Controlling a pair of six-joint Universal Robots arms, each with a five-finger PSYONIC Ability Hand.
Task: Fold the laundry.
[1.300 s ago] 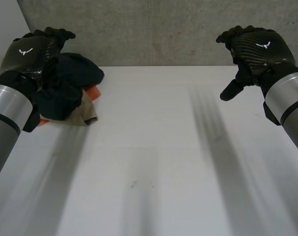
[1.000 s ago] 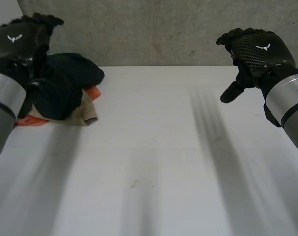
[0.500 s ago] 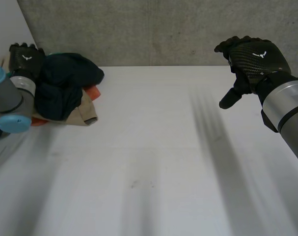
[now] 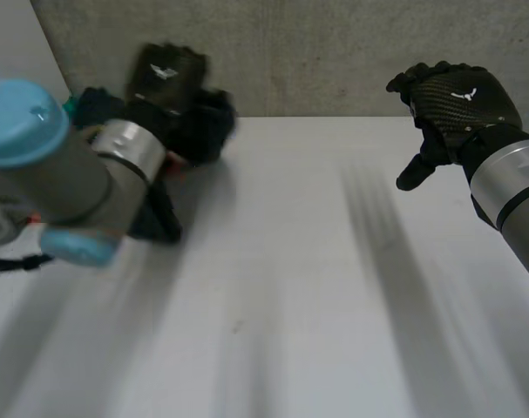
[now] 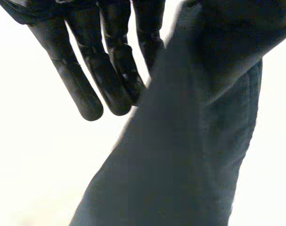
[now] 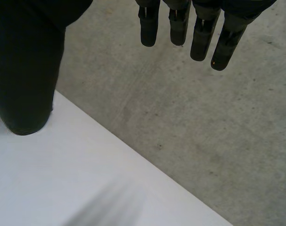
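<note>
My left hand (image 4: 168, 74) is at the back left of the table, and its fingers (image 5: 86, 80) pinch a dark navy garment (image 4: 207, 126) against the thumb. In the left wrist view the garment (image 5: 180, 150) hangs down beside the fingers, above the white table. More dark cloth (image 4: 159, 218) trails under my left forearm (image 4: 64, 165), which hides most of the laundry pile. My right hand (image 4: 456, 96) hovers at the back right with nothing in it, its fingers (image 6: 179, 26) straight and its thumb (image 6: 25, 70) spread apart.
The white table (image 4: 290, 287) stretches bare from the middle to the front. A grey concrete floor shows beyond its far edge. My left arm's light-blue cap (image 4: 20, 122) looms at the left.
My left arm has swung from the far left corner rightward over the pile. Its hand has closed on the dark garment and pulled it up and right. The right hand has barely moved.
</note>
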